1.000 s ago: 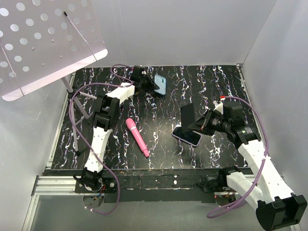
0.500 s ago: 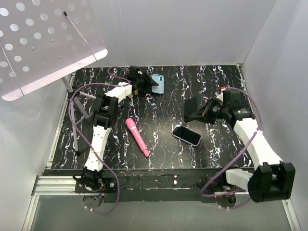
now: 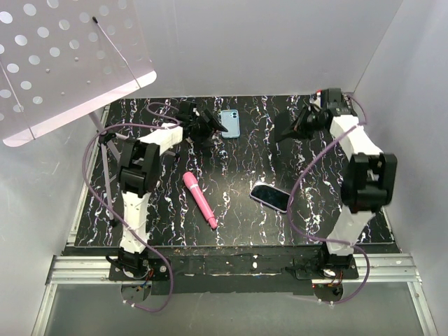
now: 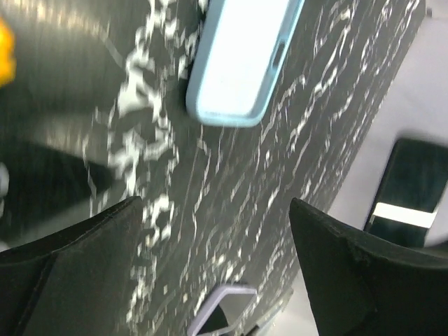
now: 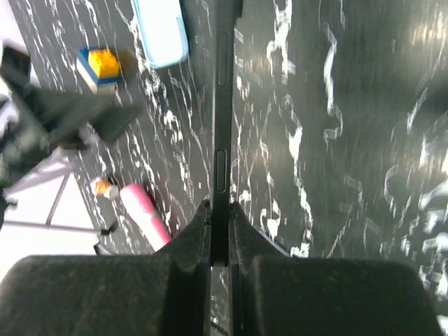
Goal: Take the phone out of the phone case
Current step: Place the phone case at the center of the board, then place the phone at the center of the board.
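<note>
A light blue phone case (image 3: 231, 123) (image 4: 241, 56) lies flat at the back of the black marbled table. My left gripper (image 3: 213, 126) (image 4: 215, 210) is just to its left, open, with nothing between its fingers. My right gripper (image 3: 301, 120) (image 5: 220, 210) is up at the back right, shut on the edge of a slim black phone (image 3: 283, 129) (image 5: 222, 105) (image 4: 409, 192), which hangs above the table. The blue case (image 5: 161, 31) also shows far off in the right wrist view.
A lavender-rimmed case or phone with a dark face (image 3: 271, 197) (image 4: 224, 308) lies right of centre. A pink stick (image 3: 199, 199) (image 5: 143, 210) lies in the middle. A small yellow and blue block (image 5: 98, 66) sits near the left arm. A perforated white board (image 3: 63, 56) overhangs the back left.
My left gripper has opened and let go of the blue case, which now lies flat. My right arm swung to the back right, carrying the black phone away from the lavender-rimmed item.
</note>
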### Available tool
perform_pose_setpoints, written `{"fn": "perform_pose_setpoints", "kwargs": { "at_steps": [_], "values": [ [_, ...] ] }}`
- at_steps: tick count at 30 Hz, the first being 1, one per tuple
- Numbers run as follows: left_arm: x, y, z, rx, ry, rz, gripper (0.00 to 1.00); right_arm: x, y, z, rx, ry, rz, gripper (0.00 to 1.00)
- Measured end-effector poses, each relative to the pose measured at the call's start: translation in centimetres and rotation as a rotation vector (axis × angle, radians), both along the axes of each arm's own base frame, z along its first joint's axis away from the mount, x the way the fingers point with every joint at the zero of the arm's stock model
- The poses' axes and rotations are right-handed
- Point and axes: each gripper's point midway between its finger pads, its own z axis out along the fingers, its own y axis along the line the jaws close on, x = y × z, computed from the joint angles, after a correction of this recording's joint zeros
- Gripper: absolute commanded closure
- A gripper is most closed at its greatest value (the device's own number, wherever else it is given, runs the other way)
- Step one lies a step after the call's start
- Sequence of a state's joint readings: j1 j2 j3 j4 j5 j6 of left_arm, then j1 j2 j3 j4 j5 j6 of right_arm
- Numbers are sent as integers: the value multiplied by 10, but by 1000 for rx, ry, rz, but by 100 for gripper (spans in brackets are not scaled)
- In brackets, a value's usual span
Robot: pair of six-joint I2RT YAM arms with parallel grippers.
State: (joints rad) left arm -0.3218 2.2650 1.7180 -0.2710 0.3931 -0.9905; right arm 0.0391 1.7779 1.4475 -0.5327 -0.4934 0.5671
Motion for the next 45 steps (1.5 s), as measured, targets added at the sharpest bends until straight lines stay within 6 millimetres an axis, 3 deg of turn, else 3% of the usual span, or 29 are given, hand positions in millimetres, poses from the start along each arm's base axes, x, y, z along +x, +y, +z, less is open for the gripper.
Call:
{"fn": "perform_pose_setpoints", "kwargs": {
  "at_steps": [4, 8, 10, 11, 12, 14, 17, 20, 24, 30, 35, 39, 43, 45],
  "values": [
    [-44, 4, 32, -26, -1, -27, 14, 60, -3, -12, -15, -34, 46, 99],
    [-109, -16, 78, -64, -74, -117, 13, 91, -1, -35, -3, -18, 80, 99],
    [-155, -39, 102, -90, -125, -210, 13, 98, 0, -48, 14, 6, 91, 99],
    [-176, -40, 115, -105, -157, -242, 13, 99, 1, -55, 24, 21, 96, 99],
    [-203, -56, 121, -118, -167, -306, 12, 99, 2, -60, 34, 35, 101, 99],
    [-257, -68, 139, -138, -219, -402, 11, 98, 3, -71, 50, 64, 109, 99],
    [-329, -68, 171, -165, -322, -503, 11, 96, 7, -80, 75, 91, 131, 99],
    [-372, -51, 212, -224, -430, -541, 11, 102, 8, -81, 94, 87, 153, 98],
    [-382, -16, 244, -237, -537, -464, 10, 110, 0, -84, 108, 84, 152, 96],
    [-380, 14, 246, -172, -576, -371, 10, 116, -5, -86, 148, 95, 126, 92],
    [-369, 16, 220, -75, -516, -341, 9, 124, -4, -92, 167, 101, 106, 61],
    [-359, 17, 198, 11, -473, -322, 6, 122, -15, -104, 88, 142, 68, 36],
    [-348, 19, 191, 84, -469, -306, 4, 119, -33, -110, -39, 163, 41, 20],
    [-344, 18, 193, 104, -482, -301, 3, 112, -44, -112, -107, 183, 30, 17]
  ]
}}
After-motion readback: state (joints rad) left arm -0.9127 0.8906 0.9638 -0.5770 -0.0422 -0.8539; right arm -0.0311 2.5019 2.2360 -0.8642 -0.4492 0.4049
